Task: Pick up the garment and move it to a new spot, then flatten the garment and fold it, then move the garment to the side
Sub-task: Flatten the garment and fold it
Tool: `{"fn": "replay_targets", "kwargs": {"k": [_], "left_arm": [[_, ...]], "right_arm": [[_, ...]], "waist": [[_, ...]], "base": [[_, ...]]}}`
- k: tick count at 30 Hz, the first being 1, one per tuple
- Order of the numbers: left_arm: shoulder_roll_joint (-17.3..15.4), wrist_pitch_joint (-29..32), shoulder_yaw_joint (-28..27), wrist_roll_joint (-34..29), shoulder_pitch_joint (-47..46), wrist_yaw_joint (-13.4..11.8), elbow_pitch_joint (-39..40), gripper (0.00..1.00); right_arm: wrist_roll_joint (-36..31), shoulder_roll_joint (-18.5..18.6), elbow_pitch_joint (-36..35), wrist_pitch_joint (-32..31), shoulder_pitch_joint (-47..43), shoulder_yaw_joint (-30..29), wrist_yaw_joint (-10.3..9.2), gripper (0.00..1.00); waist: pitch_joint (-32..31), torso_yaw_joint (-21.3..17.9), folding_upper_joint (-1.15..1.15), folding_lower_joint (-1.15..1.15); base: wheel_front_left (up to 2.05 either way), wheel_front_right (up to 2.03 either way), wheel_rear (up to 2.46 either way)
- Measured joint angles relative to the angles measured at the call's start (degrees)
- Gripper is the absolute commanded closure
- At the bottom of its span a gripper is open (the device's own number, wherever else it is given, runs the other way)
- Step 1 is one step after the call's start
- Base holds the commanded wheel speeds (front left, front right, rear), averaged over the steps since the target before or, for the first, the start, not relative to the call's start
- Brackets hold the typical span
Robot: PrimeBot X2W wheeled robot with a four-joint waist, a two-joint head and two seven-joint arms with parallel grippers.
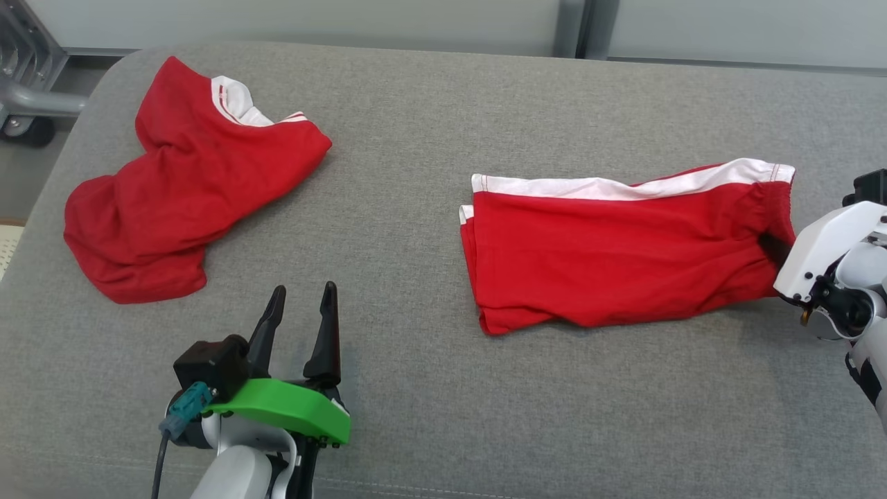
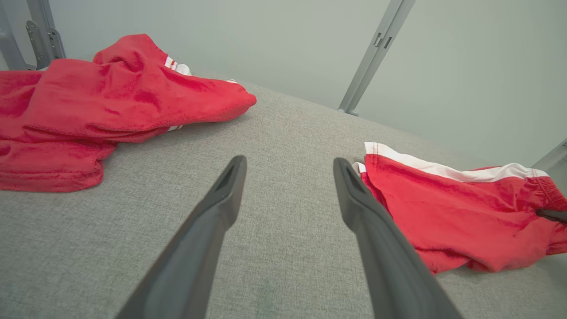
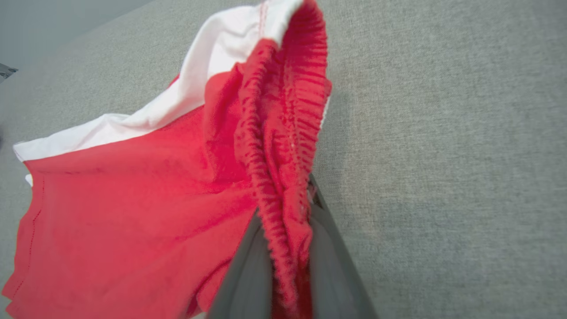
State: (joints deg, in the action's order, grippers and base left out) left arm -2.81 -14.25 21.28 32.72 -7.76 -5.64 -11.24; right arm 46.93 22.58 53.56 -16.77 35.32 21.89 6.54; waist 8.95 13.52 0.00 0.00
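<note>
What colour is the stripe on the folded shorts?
White stripe on red shorts; best in head view.

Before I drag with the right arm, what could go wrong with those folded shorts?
1. The right gripper pinches only the bunched elastic waistband of the folded red shorts with a white stripe; pulling from that one end may undo the fold.
2. The open left gripper hovers above the grey fabric surface, apart from the shorts, so their far end is unsupported.
3. A crumpled red garment lies further left; sliding that way could snag it.
</note>
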Motion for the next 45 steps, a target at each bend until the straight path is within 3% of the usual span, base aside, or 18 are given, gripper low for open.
{"fn": "replay_targets", "kwargs": {"k": [4, 9, 18, 31, 32, 33, 34, 41, 43, 44, 45], "left_arm": [[0.0, 0.0, 0.0, -0.7, 0.2, 0.0, 0.4, 0.00], [0.0, 0.0, 0.6, -0.7, 0.2, 0.0, 0.5, 0.00], [0.0, 0.1, 1.4, -0.7, 0.3, 0.0, 0.4, 0.00], [0.0, 0.1, 2.6, -0.4, 1.0, -0.5, 0.4, 0.00], [0.0, 0.1, 2.7, -0.2, 1.1, -0.5, 0.4, 0.00], [0.0, 0.1, 2.8, -0.2, 1.1, -0.5, 0.4, 0.00], [0.0, 0.1, 2.9, -0.1, 1.2, -0.5, 0.4, 0.00], [0.0, 0.1, 3.4, 0.8, 1.8, -0.5, 0.3, 0.00], [0.0, 0.1, 3.6, 0.9, 1.9, -0.5, 0.2, 0.00], [0.0, 0.1, 3.6, 0.9, 1.9, -0.5, 0.2, 0.00], [0.0, 0.1, 3.6, 0.9, 1.9, -0.5, 0.2, 0.00]], "right_arm": [[0.3, -0.1, -0.7, -0.4, 0.7, 0.0, 0.14, 1.00], [2.5, -3.3, -3.8, -1.2, 0.7, 1.1, 0.51, 1.00], [3.5, -8.2, -15.8, -5.5, 0.9, 10.4, 0.51, 1.00], [2.3, -10.4, -13.2, -8.0, 0.8, 14.3, 0.51, 1.00], [2.2, -10.5, -12.8, -8.0, 0.8, 14.4, 0.51, 0.92], [1.9, -10.5, -12.3, -8.0, 0.8, 14.3, 0.44, 0.76], [1.5, -10.6, -11.9, -8.0, 0.8, 14.4, 0.35, 0.71], [0.1, -12.1, -9.0, -7.9, 0.8, 15.4, -1.22, 0.60], [-0.2, -12.5, -8.3, -7.7, 0.9, 15.6, -1.64, 0.51], [-0.6, -12.7, -7.9, -7.7, 0.9, 15.7, -1.98, 0.24], [-0.8, -13.0, -7.4, -7.6, 1.0, 15.8, -2.20, 0.10]], "waist": [[0.1, -1.4, 0.00, 0.00], [-0.2, -2.6, 0.00, 0.00], [-2.2, -2.1, 0.00, 0.00], [-3.9, 1.4, 0.00, 0.00], [-4.0, 1.8, 0.00, 0.00], [-4.1, 2.2, 0.00, 0.00], [-4.1, 2.7, 0.00, 0.00], [-4.5, 5.6, 0.00, 0.00], [-4.6, 6.3, 0.00, 0.00], [-4.6, 6.6, 0.00, 0.00], [-4.7, 6.9, 0.00, 0.00]], "base": [[0.00, 0.00, 0.00], [0.00, 0.00, 0.00], [0.00, 0.00, 0.00], [0.00, 0.00, 0.00], [0.00, 0.00, 0.00], [0.00, 0.00, 0.00], [0.00, 0.00, 0.00], [0.00, 0.00, 0.00], [0.00, 0.00, 0.00], [0.00, 0.00, 0.00], [0.00, 0.00, 0.00]]}}
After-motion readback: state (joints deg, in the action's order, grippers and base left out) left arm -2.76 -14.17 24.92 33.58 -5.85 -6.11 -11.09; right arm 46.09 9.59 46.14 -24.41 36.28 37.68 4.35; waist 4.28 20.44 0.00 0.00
